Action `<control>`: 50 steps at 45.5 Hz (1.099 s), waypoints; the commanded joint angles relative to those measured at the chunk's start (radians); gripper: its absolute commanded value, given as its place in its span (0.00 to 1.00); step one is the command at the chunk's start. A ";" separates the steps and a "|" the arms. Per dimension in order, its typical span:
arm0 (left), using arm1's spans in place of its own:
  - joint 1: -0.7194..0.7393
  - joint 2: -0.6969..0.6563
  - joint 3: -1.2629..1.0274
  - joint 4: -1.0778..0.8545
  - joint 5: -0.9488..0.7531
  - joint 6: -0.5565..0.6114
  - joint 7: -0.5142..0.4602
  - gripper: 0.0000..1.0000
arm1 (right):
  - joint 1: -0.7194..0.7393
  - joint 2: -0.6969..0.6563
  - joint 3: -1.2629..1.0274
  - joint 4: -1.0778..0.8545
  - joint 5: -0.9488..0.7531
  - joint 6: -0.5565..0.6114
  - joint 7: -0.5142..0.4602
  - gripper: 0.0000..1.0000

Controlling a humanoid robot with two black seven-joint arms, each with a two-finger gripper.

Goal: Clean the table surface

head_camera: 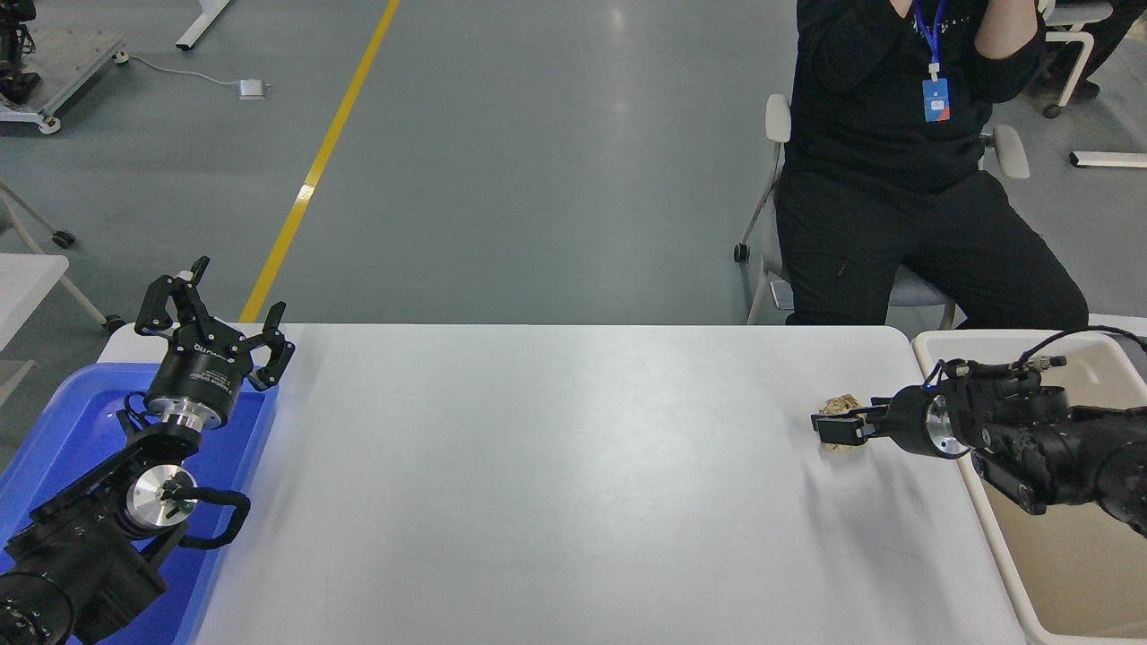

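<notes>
The white table surface [556,484] fills the middle of the view. A crumpled brown paper ball [840,404] lies on it near the far right edge. My right gripper [837,427] comes in from the right, low at the table, right at the ball and covering most of it. Only the ball's top and a bit of its underside show. I cannot tell whether the gripper is closed on the ball. My left gripper [215,327] is parked open and empty at the lower left, above the blue tray.
A blue tray [54,448] lies at the table's left end under the left arm. A beige bin [1066,573] stands against the table's right edge, under the right arm. A person in black sits on a chair [896,161] beyond the far right corner.
</notes>
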 commanded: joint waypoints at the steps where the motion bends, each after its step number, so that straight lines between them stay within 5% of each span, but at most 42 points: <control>1: 0.000 0.000 0.000 0.000 0.000 0.000 0.000 1.00 | -0.020 0.005 0.000 -0.037 0.013 -0.006 0.000 0.99; 35: 0.000 0.000 -0.001 0.000 0.000 0.000 0.000 1.00 | -0.044 0.038 0.000 -0.046 0.048 -0.055 -0.002 0.98; 50: 0.000 0.000 0.000 0.000 0.000 0.000 0.000 1.00 | -0.070 0.051 -0.017 -0.074 0.042 -0.060 0.003 0.66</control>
